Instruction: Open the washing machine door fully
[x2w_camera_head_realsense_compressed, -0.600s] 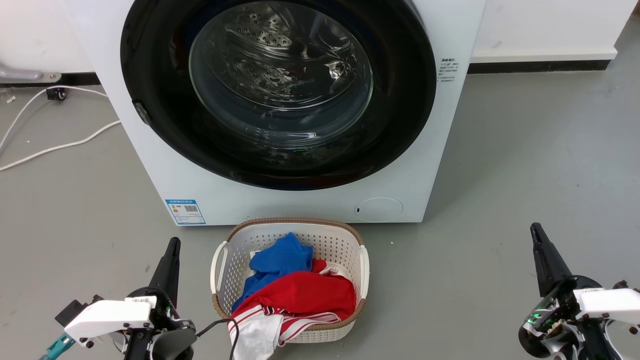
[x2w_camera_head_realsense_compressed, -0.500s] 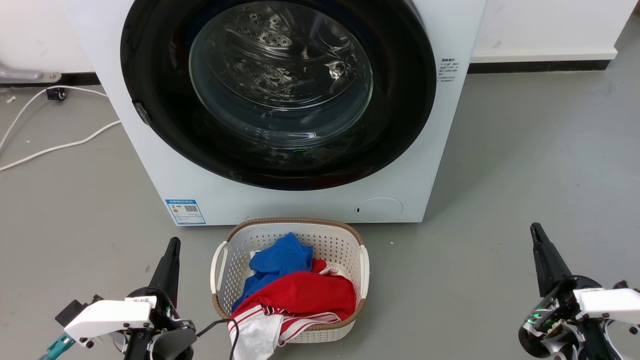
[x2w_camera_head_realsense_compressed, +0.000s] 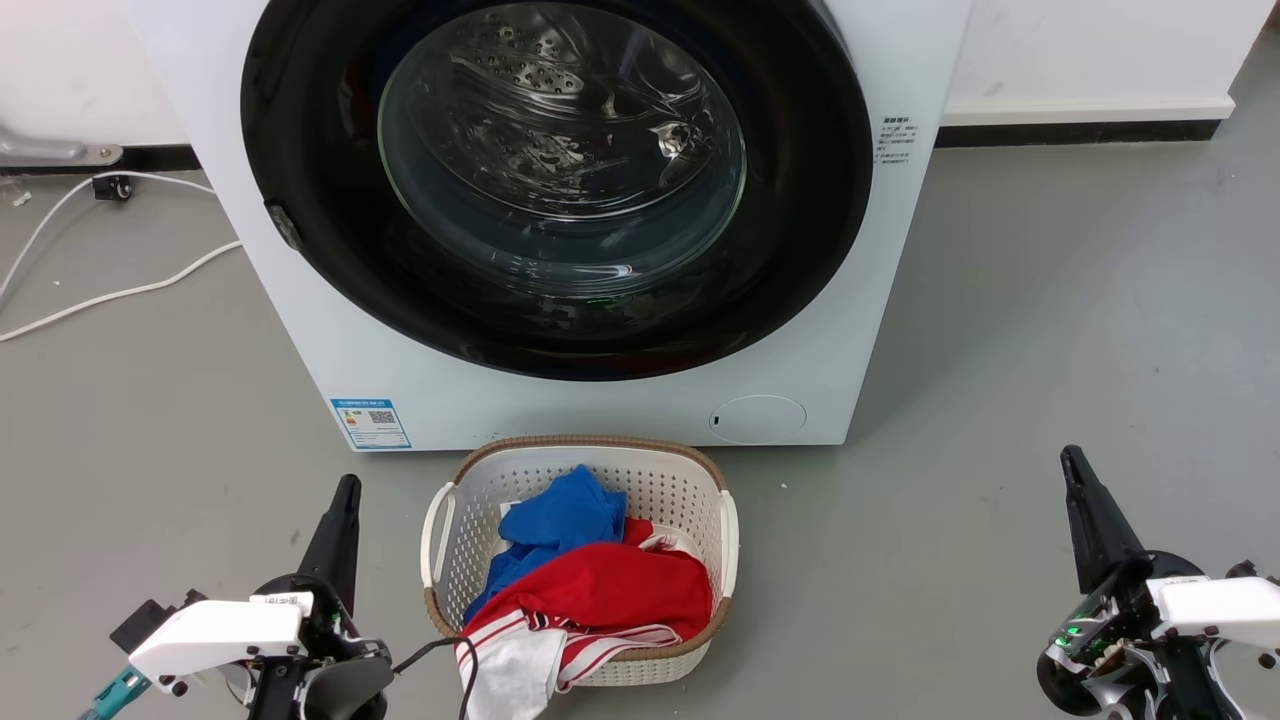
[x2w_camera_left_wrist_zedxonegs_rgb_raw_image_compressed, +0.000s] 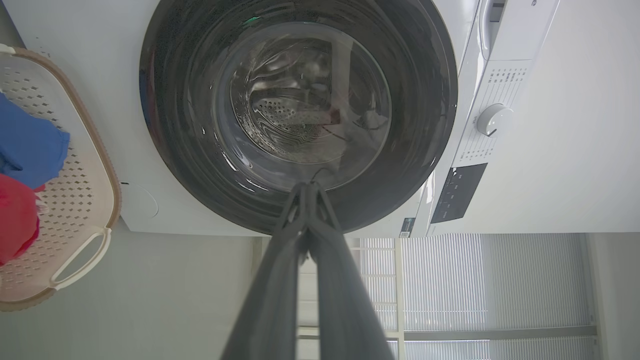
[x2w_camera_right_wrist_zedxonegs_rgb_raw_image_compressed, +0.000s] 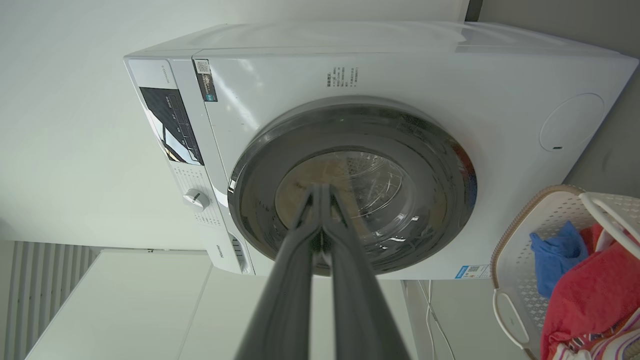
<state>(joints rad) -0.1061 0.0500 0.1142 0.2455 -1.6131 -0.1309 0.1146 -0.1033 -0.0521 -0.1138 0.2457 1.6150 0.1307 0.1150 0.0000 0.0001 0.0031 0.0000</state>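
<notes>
Head view. Grey floor (x2w_camera_head_realsense_compressed: 1050, 300) below a white wall (x2w_camera_head_realsense_compressed: 1100, 50). At upper centre of the frame, white boxy front-loading washing machine (x2w_camera_head_realsense_compressed: 300, 330). Large round glossy black washing machine door with clear bulging glass centre (x2w_camera_head_realsense_compressed: 800, 250) seated flush in the machine front. No shift against the pictures of half a second earlier: door unmoved, arms unmoved. Judged: opening not yet begun. At lower centre, just before the machine, white perforated laundry basket with brown rim (x2w_camera_head_realsense_compressed: 690, 480). At lower left, left gripper (x2w_camera_head_realsense_compressed: 347, 487); at lower right, right gripper (x2w_camera_head_realsense_compressed: 1069, 458). Both well apart from the door, touching nothing.

Left wrist view. Two long dark fingers (x2w_camera_left_wrist_zedxonegs_rgb_raw_image_compressed: 270, 300) pressed together to the tips, holding nothing. Door ahead at upper centre, closed.

Right wrist view. Likewise pinched together and empty. Door at centre frame, closed.
</notes>
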